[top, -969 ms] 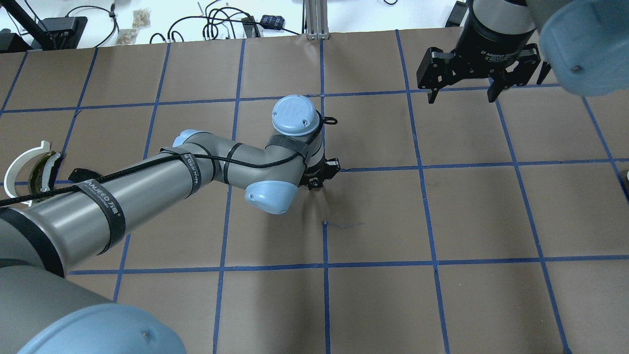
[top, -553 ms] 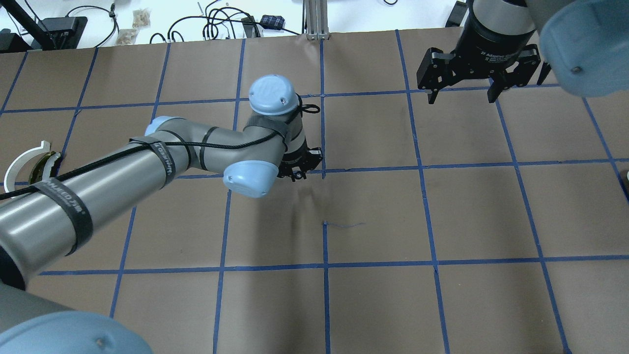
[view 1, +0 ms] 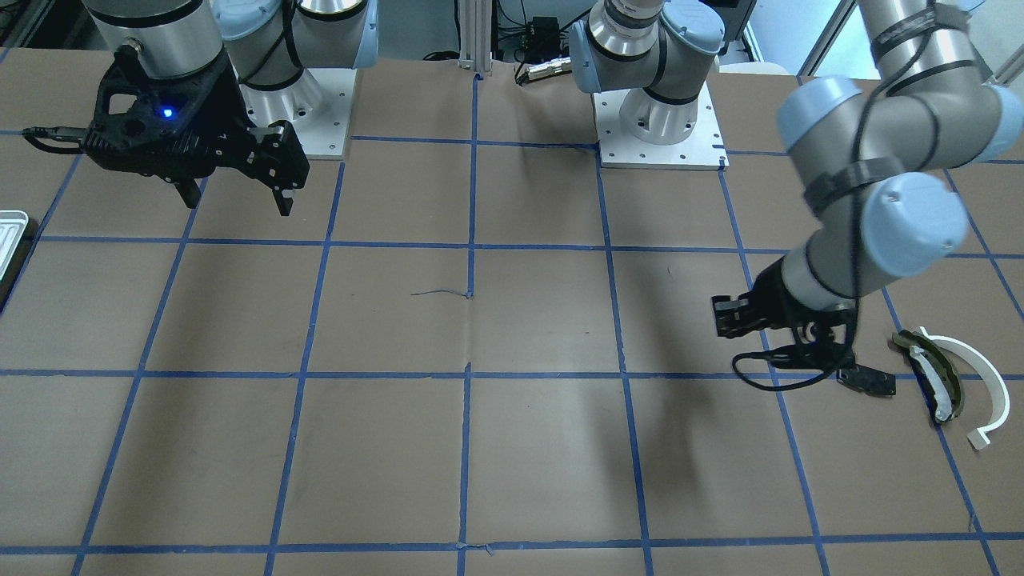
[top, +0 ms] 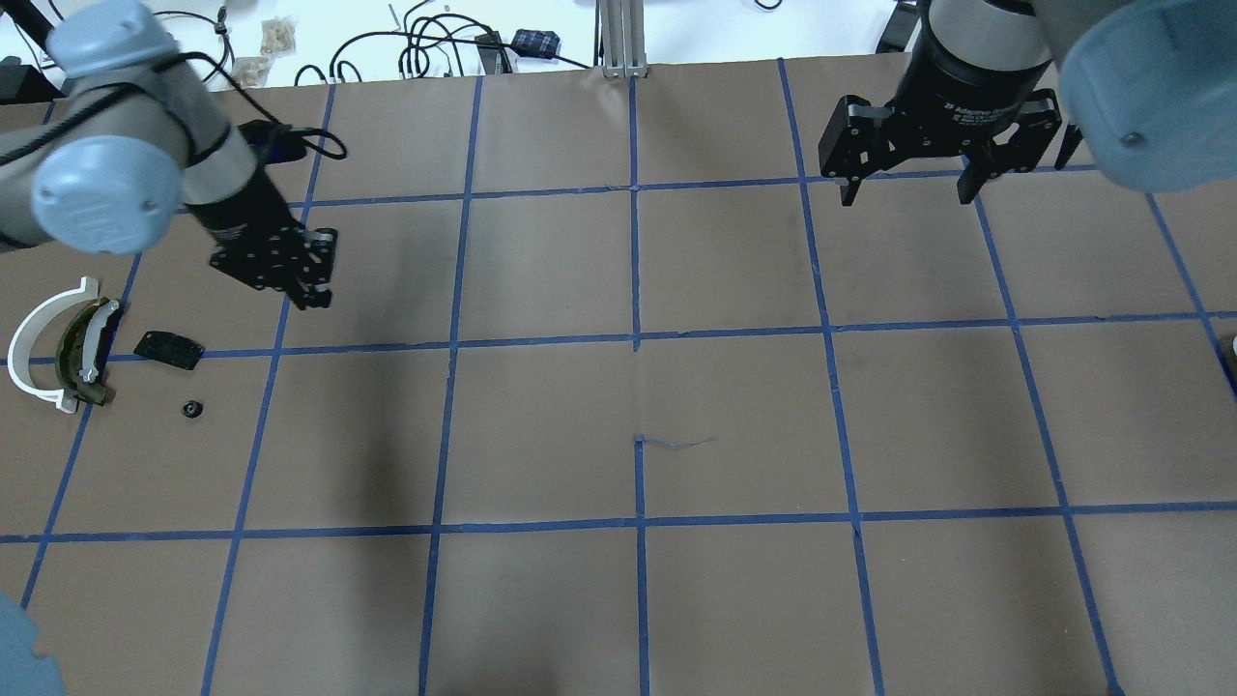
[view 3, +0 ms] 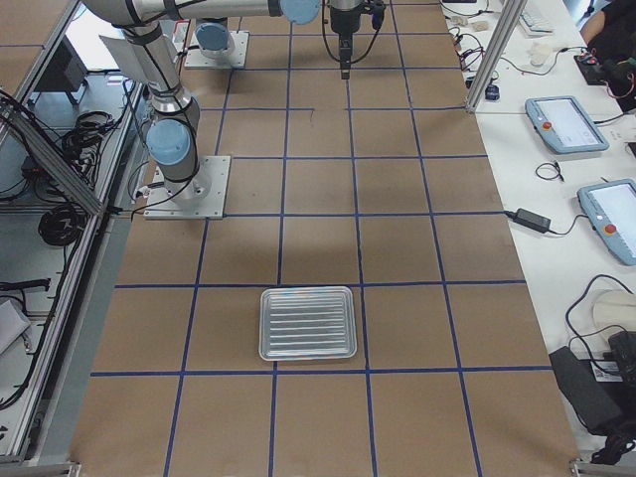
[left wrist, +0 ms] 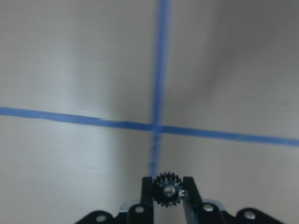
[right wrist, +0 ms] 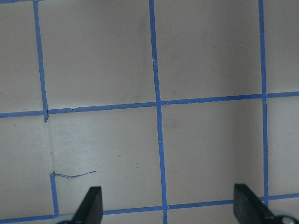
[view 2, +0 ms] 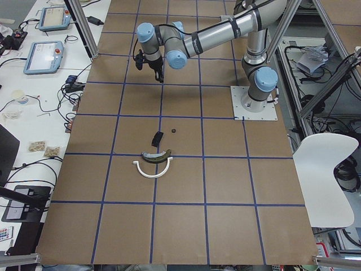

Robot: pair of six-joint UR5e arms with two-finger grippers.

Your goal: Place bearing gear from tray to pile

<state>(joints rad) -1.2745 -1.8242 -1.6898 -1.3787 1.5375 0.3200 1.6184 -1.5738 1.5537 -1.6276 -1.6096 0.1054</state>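
My left gripper (left wrist: 168, 184) is shut on a small black toothed bearing gear (left wrist: 167, 191) and holds it above the brown table. In the overhead view the left gripper (top: 311, 290) hangs to the right of the pile and a little beyond it. The pile is a white arc strip (top: 31, 333), an olive-and-white curved piece (top: 85, 356) and a flat black plate (top: 167, 349). A small black round part (top: 192, 409) lies beside them. My right gripper (top: 904, 188) is open and empty at the far right. The silver tray (view 3: 308, 323) lies at the table's right end.
The table is brown paper with a grid of blue tape lines (top: 635, 338). Cables and small boxes (top: 435, 48) lie beyond the far edge. The tray's corner (view 1: 10, 232) just shows at the left edge of the front-facing view.
My left arm has swung from the middle of the table far to the left, toward the pile. The black plate and small round part, hidden under the arm before, now show. The right arm has not moved.
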